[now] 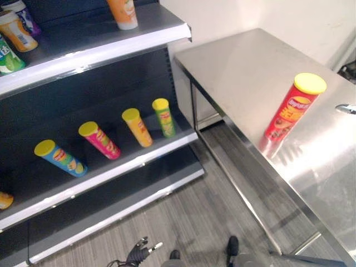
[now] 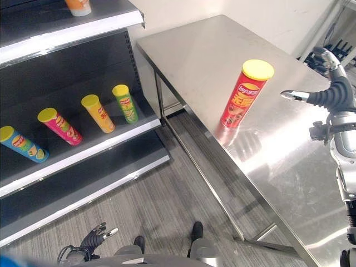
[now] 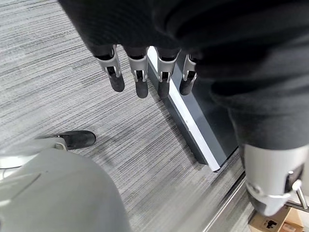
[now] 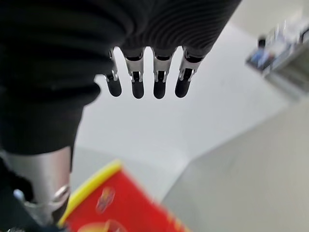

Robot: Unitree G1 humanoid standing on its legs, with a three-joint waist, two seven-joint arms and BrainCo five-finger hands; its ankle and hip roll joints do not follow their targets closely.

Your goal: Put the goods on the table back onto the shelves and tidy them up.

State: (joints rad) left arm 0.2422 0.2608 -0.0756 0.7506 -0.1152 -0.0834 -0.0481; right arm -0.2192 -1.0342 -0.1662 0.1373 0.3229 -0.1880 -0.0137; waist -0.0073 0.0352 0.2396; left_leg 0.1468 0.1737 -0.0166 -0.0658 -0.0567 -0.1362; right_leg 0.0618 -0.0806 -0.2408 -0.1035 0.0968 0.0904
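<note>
A red chip can (image 1: 292, 108) with a yellow lid stands upright on the steel table (image 1: 245, 61); its lid and red side also fill a corner of the right wrist view (image 4: 111, 203). My right hand (image 2: 328, 95) hovers above the table just right of the can, apart from it, with straight fingers (image 4: 137, 79) and nothing in it. My left hand (image 2: 94, 238) hangs low over the floor, its fingers (image 3: 140, 72) relaxed and empty. On the middle shelf (image 1: 111, 172) stand a blue can (image 1: 60, 157), a pink can (image 1: 100, 139), an orange can (image 1: 137, 127) and a green can (image 1: 164, 117).
The upper shelf (image 1: 105, 53) holds an orange can (image 1: 123, 12) and several more goods at its left end (image 1: 16, 33). The bottom shelf edge (image 3: 188, 125) runs close past my left hand. Grey striped floor lies between the shelves and the table's legs (image 1: 239, 194).
</note>
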